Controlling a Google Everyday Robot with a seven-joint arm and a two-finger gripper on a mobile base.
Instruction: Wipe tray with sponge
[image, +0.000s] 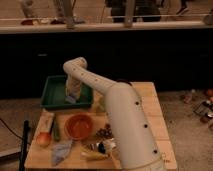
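The green tray sits at the back left of the wooden table. My white arm reaches over from the right, and my gripper points down into the tray's right part. A small bluish sponge lies under the gripper on the tray floor, touching it. The fingers are hidden behind the wrist.
An orange bowl stands in front of the tray. A bluish cloth, an apple, a green item, a light packet and dark berries lie on the wooden table. A dark counter runs behind.
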